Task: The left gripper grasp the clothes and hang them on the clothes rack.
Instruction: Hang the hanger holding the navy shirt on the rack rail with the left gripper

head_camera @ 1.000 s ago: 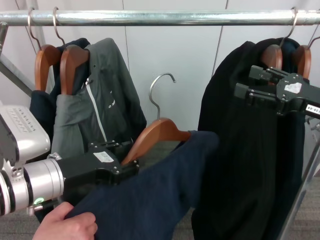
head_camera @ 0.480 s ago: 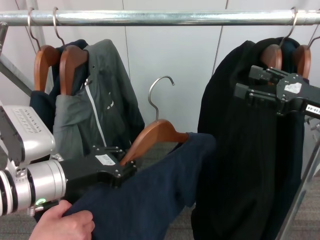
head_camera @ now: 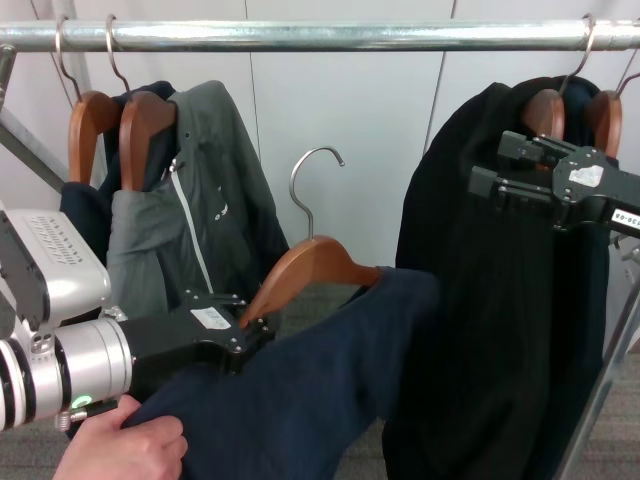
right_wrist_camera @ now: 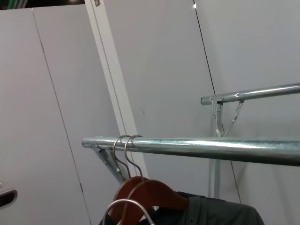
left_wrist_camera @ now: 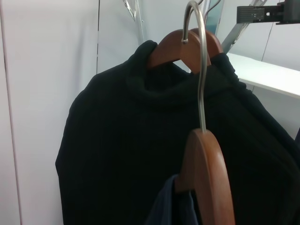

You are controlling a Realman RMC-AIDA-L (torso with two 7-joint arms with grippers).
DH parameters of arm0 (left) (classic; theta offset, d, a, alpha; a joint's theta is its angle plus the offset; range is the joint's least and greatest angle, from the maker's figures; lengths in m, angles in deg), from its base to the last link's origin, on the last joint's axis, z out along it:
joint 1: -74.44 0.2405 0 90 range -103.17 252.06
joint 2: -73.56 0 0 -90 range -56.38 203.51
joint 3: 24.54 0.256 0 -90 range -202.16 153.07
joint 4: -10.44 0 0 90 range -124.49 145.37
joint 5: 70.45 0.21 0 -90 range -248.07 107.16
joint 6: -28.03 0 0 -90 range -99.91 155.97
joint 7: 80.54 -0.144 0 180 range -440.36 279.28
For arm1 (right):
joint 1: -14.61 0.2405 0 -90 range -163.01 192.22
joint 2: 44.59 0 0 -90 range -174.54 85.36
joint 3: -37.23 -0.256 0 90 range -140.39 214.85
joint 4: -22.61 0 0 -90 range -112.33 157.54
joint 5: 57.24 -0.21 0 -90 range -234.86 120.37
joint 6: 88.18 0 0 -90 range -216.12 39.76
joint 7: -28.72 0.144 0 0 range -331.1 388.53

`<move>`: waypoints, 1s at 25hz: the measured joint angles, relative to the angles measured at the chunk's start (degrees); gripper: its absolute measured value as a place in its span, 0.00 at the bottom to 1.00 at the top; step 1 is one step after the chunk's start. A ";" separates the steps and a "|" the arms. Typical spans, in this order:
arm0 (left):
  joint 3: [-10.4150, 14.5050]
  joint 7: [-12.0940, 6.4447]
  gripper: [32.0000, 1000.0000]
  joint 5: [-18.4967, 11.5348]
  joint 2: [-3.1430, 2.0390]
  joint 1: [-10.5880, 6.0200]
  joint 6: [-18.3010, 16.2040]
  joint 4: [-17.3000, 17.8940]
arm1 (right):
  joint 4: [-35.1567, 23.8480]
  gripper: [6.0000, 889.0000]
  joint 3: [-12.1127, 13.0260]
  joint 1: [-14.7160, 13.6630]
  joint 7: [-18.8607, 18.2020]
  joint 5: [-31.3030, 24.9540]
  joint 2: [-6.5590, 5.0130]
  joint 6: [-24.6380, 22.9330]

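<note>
The light is even and soft, without hard shadows on the pale wall panels (head_camera: 340, 110); the long shiny silver metal bar of the clothes rack (head_camera: 330, 35) carries bright streaks of glare along its length, also in the right wrist view (right_wrist_camera: 197, 146). The large black knit coat (left_wrist_camera: 126, 154) is so dark that its folds hardly show; the brown wooden hanger (left_wrist_camera: 208, 183) close to the left wrist camera looks a little soft.

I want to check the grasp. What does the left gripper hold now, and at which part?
The left gripper is shut on the clothes, clamping the lower left end of the brown wooden hanger. The right gripper holds nothing.
</note>
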 joint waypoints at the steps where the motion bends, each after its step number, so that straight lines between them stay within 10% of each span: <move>1: -0.01 0.00 0.15 0.00 0.00 0.03 0.00 0.02 | 0.00 0.95 0.00 0.00 0.00 0.00 0.00 0.00; 20: -0.06 -0.22 0.15 -0.62 0.09 1.13 -0.29 1.97 | 0.00 0.95 0.00 0.00 0.11 0.00 0.00 0.09; 25: -0.12 2.63 0.16 -0.81 0.24 2.48 -5.60 6.47 | 0.00 0.95 0.00 0.00 0.04 0.00 0.00 0.11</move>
